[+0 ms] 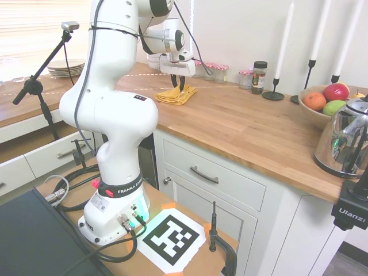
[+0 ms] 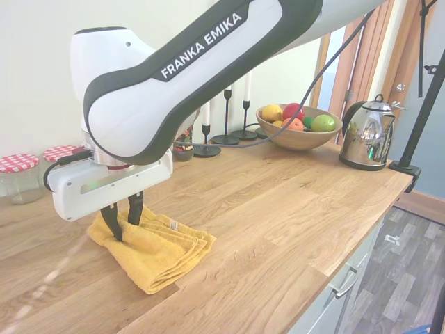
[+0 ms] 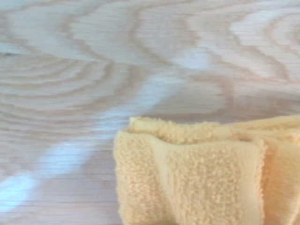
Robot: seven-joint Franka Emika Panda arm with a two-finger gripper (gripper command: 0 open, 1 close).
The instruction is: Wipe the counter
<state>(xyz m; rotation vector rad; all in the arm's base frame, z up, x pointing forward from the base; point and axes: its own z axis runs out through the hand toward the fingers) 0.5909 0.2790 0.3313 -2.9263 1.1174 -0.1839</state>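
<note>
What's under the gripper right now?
A folded yellow towel lies on the counter directly under the gripper, whose fingers are nearly closed on its back edge. The wood beneath the towel is covered, so its state can't be seen.

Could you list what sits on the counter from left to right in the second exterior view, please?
Red-lidded jars → yellow towel under the pincer → black candle holders → fruit bowl → chrome kettle.

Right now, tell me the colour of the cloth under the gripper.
The folded cloth is yellow-orange terry, plain with no pattern. It shows best in the second exterior view.
</note>
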